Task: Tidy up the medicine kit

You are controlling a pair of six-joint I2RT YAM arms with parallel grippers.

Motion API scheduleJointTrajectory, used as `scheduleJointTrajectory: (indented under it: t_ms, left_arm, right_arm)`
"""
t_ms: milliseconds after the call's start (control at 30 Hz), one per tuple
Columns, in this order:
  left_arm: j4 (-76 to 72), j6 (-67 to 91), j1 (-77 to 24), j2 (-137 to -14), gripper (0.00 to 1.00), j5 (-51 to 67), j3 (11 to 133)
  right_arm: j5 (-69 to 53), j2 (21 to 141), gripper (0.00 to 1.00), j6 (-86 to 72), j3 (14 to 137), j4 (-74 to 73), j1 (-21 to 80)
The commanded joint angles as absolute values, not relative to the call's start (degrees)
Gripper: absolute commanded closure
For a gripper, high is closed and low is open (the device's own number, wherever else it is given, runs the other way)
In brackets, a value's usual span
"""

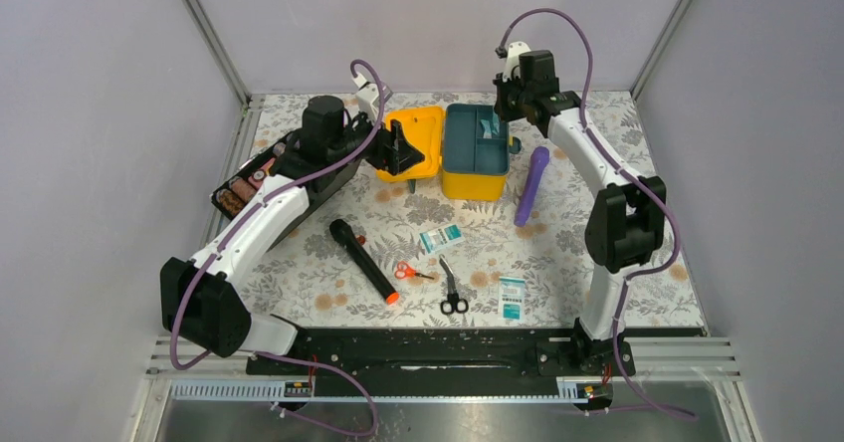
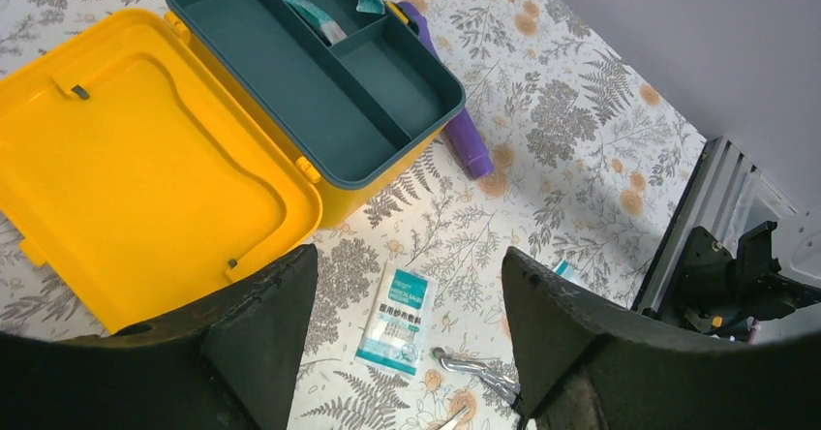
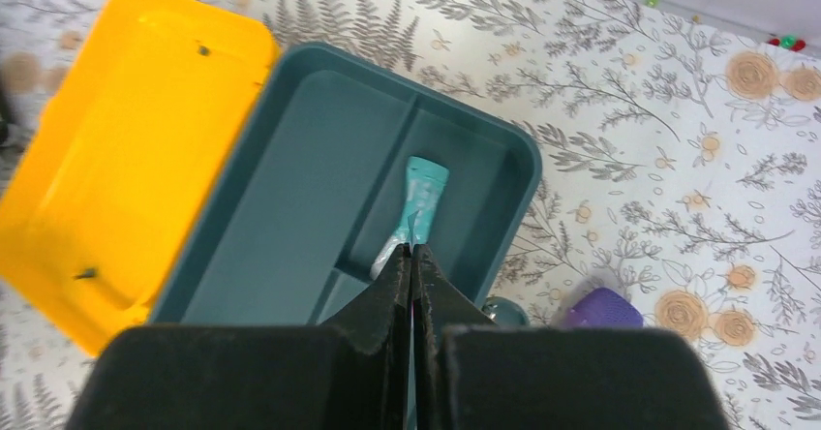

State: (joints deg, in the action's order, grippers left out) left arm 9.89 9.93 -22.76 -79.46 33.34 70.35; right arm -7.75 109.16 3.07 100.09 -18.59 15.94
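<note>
Medicine kit (image 1: 474, 185) lay open, far centre of surface (image 1: 567, 263). Left jaws spread beside lid; right jaws pressed together over its teal packet (image 3: 420, 190). Purple cylinder (image 1: 531, 185) alongside; scissors (image 1: 453, 291), torch (image 1: 363, 261) nearer.

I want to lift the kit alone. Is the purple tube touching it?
Apart. The top view shows a strip of floral tablecloth between the purple tube and the right wall of the medicine kit.

white-and-teal sachet (image 2: 394, 328), printed lines too blurred to read
</note>
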Motion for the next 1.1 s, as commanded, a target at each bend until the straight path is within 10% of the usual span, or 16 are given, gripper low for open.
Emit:
scheduleJointTrajectory:
  t_ms: [0, 167, 400, 700, 1067]
  left_arm:
    - [9.3, 8.8, -22.3, -76.9, 0.3, 32.2, 69.7]
    - [10.0, 8.6, -22.0, -76.6, 0.3, 32.1, 69.6]
    - [12.5, 7.4, -22.0, -76.8, 0.29, 30.5, 70.2]
    - [16.5, 3.7, -22.0, -76.1, 0.29, 30.7, 70.8]
    - [22.0, -9.2, -22.2, -71.4, 0.29, 31.8, 65.2]
  right_arm:
    - [-2.0, 111.8, 1.0, 6.4, 103.7, -17.6, 16.1]
    - [-0.3, 114.4, 1.0, 6.4, 104.2, -17.6, 16.1]
    - [2.3, 114.7, 0.67, 5.1, 104.7, -17.6, 16.1]
    - [1.2, 108.6, 0.53, 2.4, 103.8, -18.5, 16.1]
    - [-4.8, 88.5, 0.43, -3.3, 78.3, -21.6, 16.0]
